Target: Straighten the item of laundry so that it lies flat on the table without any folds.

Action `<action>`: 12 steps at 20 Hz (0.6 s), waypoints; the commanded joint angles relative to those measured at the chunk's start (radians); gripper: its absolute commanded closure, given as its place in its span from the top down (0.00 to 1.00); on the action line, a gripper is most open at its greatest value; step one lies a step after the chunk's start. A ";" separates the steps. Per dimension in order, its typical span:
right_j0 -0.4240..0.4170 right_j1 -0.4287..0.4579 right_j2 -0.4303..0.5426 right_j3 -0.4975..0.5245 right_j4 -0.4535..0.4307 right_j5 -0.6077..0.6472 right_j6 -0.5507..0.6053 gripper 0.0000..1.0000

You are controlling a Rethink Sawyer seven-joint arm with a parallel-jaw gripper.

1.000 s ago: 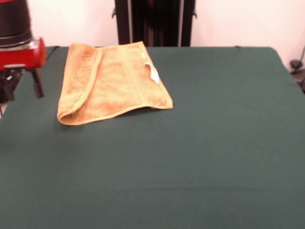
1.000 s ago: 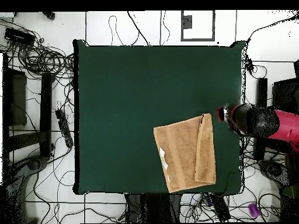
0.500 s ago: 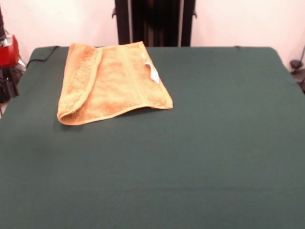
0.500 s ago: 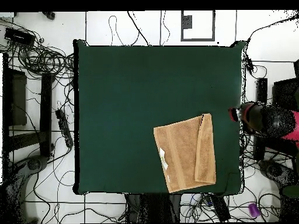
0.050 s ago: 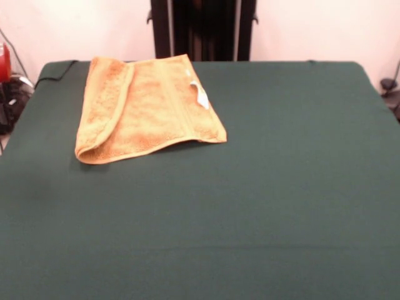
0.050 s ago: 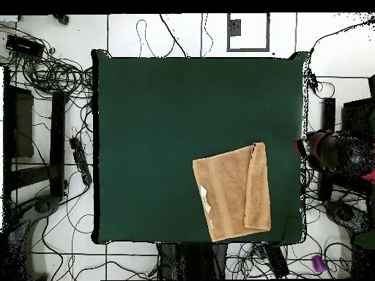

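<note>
The gripper (image 6: 311, 150), its grip state unreadable, hung just off the dark green cloth-covered table (image 6: 161, 117), while the golden-orange terry hand towel (image 6: 233, 192), one long strip folded over, lay inward beside it.
</note>
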 commanded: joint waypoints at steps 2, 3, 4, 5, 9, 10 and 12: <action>0.018 0.072 0.130 -0.174 -0.040 0.207 -0.579 1.00; 0.016 0.080 0.134 -0.199 -0.039 0.219 -0.601 1.00; 0.016 0.095 0.137 -0.249 -0.039 0.245 -0.637 1.00; 0.017 0.099 0.135 -0.262 -0.036 0.250 -0.648 1.00; 0.019 0.118 0.129 -0.335 -0.027 0.284 -0.699 1.00; 0.022 0.135 0.130 -0.396 -0.028 0.318 -0.734 1.00; 0.029 0.158 0.134 -0.467 -0.029 0.356 -0.780 1.00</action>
